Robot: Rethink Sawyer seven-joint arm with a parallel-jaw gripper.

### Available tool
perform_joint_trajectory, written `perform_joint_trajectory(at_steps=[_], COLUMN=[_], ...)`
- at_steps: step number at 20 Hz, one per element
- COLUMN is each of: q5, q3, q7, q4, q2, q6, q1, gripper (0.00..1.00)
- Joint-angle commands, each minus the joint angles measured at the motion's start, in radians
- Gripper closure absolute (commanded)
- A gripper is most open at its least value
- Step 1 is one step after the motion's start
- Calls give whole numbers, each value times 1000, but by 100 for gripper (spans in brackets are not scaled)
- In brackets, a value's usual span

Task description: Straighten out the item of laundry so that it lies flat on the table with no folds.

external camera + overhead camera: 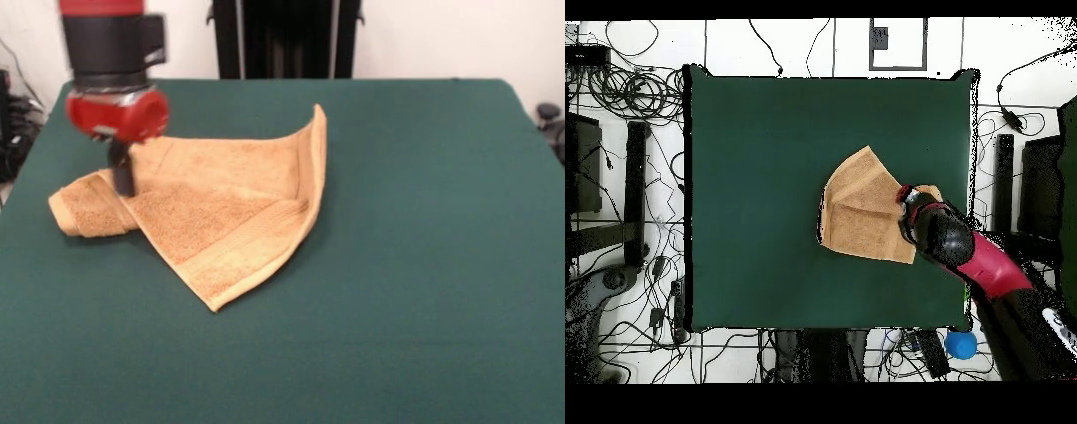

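Observation:
The golden-tan towel (221,216) lies folded over on the green table (424,265), left of centre. Its left end is rolled into a bunch, its right edge stands up in a ridge, and one corner points toward the table's front. My gripper (122,181) comes down from the red and black arm onto the towel's left part, next to the rolled end, and its dark fingers sit close together on the cloth. In the overhead view the towel (860,205) lies right of the table's (755,200) middle, with the gripper (905,200) at its right edge.
A black frame (284,40) stands behind the table's far edge. Cables and stands (635,180) lie on the floor around the table. A blue object (961,344) sits on the floor by the robot's base.

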Motion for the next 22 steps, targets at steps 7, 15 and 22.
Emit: perform_joint_trajectory(at_steps=[7,15,22], q5=[-113,-101,-88], q3=[48,48,56], q7=[150,135,140], q4=[-196,-216,-211], q2=[264,247,223], q6=[-418,-400,-356], q1=[64,78,94], gripper=[100,100,100])
